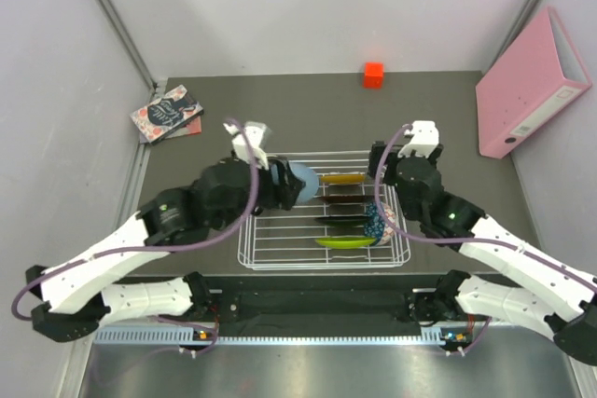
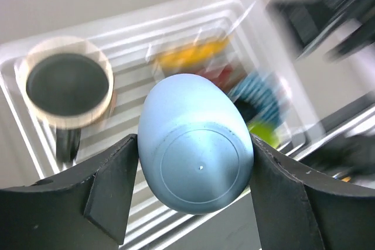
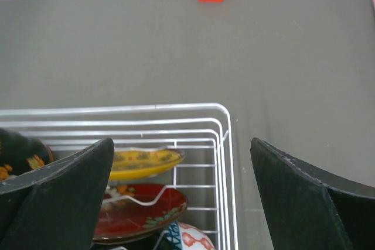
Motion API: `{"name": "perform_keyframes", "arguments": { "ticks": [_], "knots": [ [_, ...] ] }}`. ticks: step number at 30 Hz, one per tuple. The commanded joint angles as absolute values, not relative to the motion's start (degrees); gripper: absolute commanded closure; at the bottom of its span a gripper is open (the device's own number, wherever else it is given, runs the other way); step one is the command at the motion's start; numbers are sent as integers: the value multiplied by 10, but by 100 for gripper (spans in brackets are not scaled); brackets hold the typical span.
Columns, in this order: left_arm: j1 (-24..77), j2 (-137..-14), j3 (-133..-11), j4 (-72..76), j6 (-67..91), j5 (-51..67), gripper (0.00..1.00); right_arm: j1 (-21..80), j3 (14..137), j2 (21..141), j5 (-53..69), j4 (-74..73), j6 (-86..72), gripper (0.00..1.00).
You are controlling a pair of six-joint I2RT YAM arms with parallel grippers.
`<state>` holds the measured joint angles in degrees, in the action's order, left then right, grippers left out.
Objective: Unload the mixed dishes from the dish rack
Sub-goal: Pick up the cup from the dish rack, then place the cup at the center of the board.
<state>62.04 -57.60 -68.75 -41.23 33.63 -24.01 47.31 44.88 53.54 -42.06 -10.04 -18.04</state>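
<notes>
Grey table, white rack at centre. Left pincer clamps blue cup above rack's far-left part. Right pincer gapes wide, empty, over far-right corner; plates inside rack.

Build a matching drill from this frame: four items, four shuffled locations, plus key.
Items:
1. light blue cup
2. yellow plate
3. orange-red cube
4. pink binder

Places:
A. leaning against the right wall
B. gripped by the left claw
C. in the dish rack
D. on the table, beyond the rack

Pairs: 1-B, 2-C, 3-D, 4-A
</notes>
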Motion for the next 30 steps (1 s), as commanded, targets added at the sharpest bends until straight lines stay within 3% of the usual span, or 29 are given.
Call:
{"name": "perform_keyframes", "arguments": {
  "ticks": [1, 3, 7, 9, 14, 20, 30],
  "knots": [
    [601, -549, -722, -329, 276, -227, 100, 480, 490, 485, -476, -77, -203, 0],
    [554, -563, -723, -268, 282, -173, 100, 478, 464, 446, -448, -19, -193, 0],
    [419, -589, -688, -126, 385, 106, 100, 459, 456, 405, -360, -8, -203, 0],
    [367, -601, -644, -34, 432, 187, 100, 453, 460, 394, -321, -20, -206, 0],
    [325, -655, -570, 302, 586, 348, 100, 434, 432, 359, -232, 14, -222, 0],
    [322, -743, -548, 558, 697, 394, 100, 403, 409, 363, -121, 67, -264, 1],
    [322, -796, -536, 578, 710, 394, 100, 395, 404, 387, -54, 164, -271, 3]
  ]
}}
